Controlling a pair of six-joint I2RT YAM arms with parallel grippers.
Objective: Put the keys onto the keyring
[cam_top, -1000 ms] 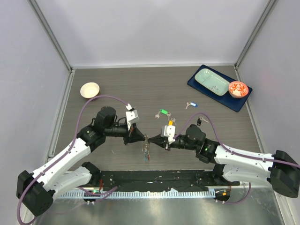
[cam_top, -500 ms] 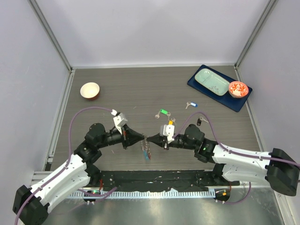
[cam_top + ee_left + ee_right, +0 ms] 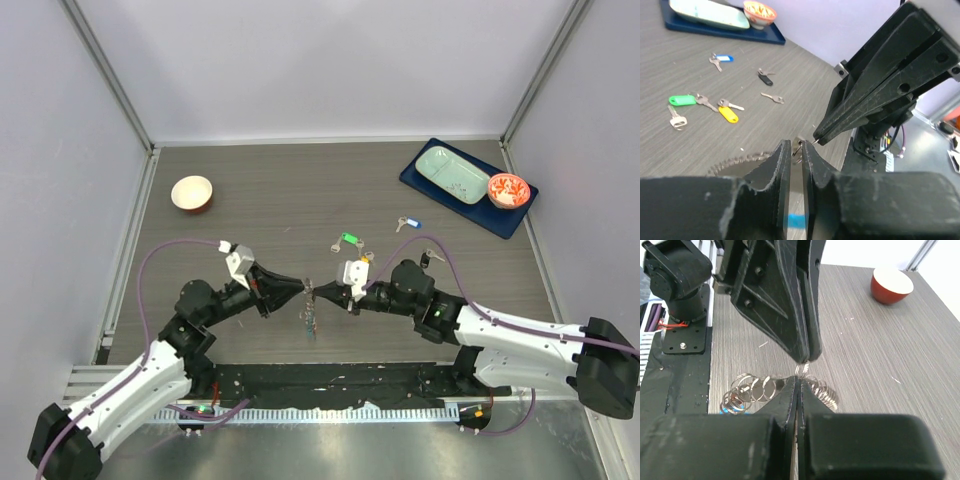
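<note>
Grey wood-grain table [image 3: 300, 190], boxed by pale walls with metal posts in the corners. Far right stands a dark blue rectangular tray [image 3: 470, 212] carrying a mint-green oblong dish [image 3: 452, 174] and a small red-patterned bowl [image 3: 507, 189]. Far left, a round white bowl with a red outside [image 3: 192, 192] sits alone.

Both arms reach inward and meet nose to nose at the front middle. The left gripper [image 3: 300, 288] has its fingers slightly parted; the right gripper [image 3: 325, 294] has its fingers drawn together. Only the right gripper pinches the keyring [image 3: 311, 312], a loop of grey metal chain rings with a blue strap, which sags between and below the tips. I cannot tell whether its lower end rests on the table.

The keys lie loose on the table beyond the right gripper, well apart from the keyring:
- green-tagged key [image 3: 347, 239]
- blue-tagged key [image 3: 408, 224]
- black-headed key [image 3: 427, 258]
- yellow-tagged key [image 3: 728, 115]
- plain silver key [image 3: 772, 97]

Risks, as I judge them:
- The right gripper's hold is at the very fingertips (a thin bite on thin wire), so any pull could slip a ring free and drop the chain.
- The tips sit nearly touching, so a small misjudged move could knock them together.
- The left pincer is letting go, and the chain may then swing or twist.
</note>
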